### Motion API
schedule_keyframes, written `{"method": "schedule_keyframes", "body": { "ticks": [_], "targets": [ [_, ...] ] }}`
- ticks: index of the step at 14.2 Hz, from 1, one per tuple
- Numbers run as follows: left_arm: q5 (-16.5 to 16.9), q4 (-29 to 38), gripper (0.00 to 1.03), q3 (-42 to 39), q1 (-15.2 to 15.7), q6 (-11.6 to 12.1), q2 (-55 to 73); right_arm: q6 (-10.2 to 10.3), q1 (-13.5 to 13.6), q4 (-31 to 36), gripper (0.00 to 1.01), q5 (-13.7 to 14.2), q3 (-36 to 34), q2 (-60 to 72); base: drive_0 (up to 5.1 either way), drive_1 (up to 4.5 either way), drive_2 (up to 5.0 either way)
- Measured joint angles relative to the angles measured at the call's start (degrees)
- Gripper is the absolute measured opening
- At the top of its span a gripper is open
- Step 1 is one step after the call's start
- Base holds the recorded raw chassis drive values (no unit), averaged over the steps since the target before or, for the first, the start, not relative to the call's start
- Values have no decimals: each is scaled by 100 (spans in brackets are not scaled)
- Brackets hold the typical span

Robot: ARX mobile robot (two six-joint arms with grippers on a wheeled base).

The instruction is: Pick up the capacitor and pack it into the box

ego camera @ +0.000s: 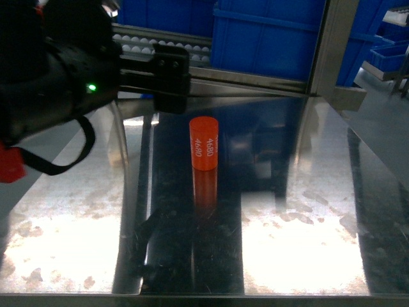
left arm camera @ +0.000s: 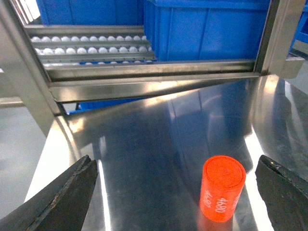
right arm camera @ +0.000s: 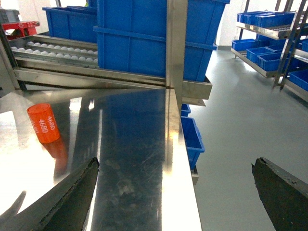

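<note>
The capacitor (ego camera: 204,142) is an orange-red cylinder marked 4680, standing upright near the middle of the steel table (ego camera: 307,243). In the left wrist view the capacitor (left arm camera: 221,187) stands between the wide-open fingers of my left gripper (left arm camera: 176,163), close to the right finger (left arm camera: 284,192) and apart from both. My left arm (ego camera: 64,83) fills the head view's upper left. My right gripper (right arm camera: 175,163) is open and holds nothing. It hangs over the table's right edge, with the capacitor (right arm camera: 43,122) far off to its left. The box is out of view.
Big blue bins (ego camera: 268,38) and a roller conveyor (left arm camera: 91,45) line the back behind a steel rail (left arm camera: 154,82). A steel upright (ego camera: 326,45) stands at the back right corner. Right of the table lie bare floor (right arm camera: 240,120) and small blue bins (right arm camera: 191,137).
</note>
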Motion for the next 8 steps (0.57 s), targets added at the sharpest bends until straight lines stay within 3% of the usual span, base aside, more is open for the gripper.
{"method": "schedule_keyframes", "body": {
  "ticks": [3, 8],
  "targets": [
    [254, -87, 98, 1126, -219, -70, 1386, -2, 0, 2, 98, 0, 0, 0, 0, 0, 0],
    [385, -431, 98, 1923, -232, -184, 2430, -2, 0, 2, 98, 0, 0, 0, 0, 0, 0]
  ]
}}
